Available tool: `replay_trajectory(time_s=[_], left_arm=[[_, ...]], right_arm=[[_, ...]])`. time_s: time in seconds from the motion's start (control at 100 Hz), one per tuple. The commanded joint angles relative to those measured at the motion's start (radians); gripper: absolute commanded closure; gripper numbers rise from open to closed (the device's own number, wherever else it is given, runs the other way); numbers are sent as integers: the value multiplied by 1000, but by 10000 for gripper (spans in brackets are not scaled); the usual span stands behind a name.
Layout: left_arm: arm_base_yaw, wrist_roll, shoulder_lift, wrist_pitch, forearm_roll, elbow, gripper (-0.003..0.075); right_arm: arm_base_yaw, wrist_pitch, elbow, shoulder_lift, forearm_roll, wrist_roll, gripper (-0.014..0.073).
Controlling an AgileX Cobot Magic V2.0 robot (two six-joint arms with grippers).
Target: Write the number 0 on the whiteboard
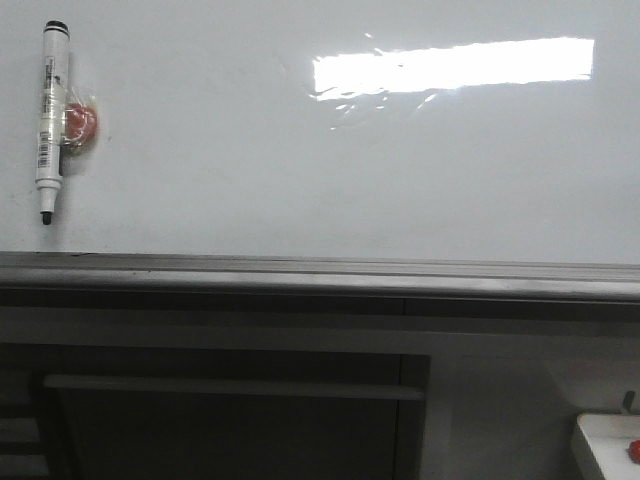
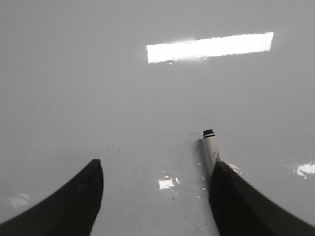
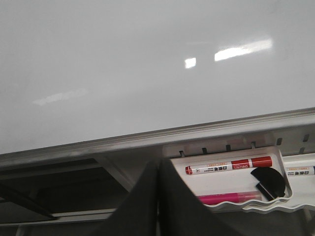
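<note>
The whiteboard (image 1: 300,180) fills the front view, glossy white with a bright light reflection (image 1: 450,65) and a grey edge rail (image 1: 320,272). No number 0 shows on it in any view. A black-tipped white marker (image 1: 50,120) hangs upright at the board's left on a red holder (image 1: 82,125). Neither gripper shows in the front view. In the left wrist view my left gripper (image 2: 157,164) is open close to the board (image 2: 98,73), the marker (image 2: 209,147) just beside its right finger. My right gripper (image 3: 158,164) is shut and empty, below the rail (image 3: 197,130).
A white tray (image 3: 221,182) hangs under the rail at the right, holding a red marker (image 3: 229,166), a pink marker (image 3: 224,198) and a black piece (image 3: 268,182). Its corner shows in the front view (image 1: 605,440). A dark frame lies below the rail.
</note>
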Motion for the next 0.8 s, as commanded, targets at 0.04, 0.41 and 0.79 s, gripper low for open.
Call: replay_trajectory(time_s=[0.04, 0.41, 0.79], left_arm=[[-14, -4, 21, -143, -120, 11, 269], [-148, 19, 177, -207, -138, 52, 352], [-434, 20, 514, -441, -130, 52, 352]], right_arm=[[16, -107, -20, 28, 11, -19, 643], [17, -152, 19, 44, 141, -244, 643], [130, -221, 36, 128, 272, -487, 643]])
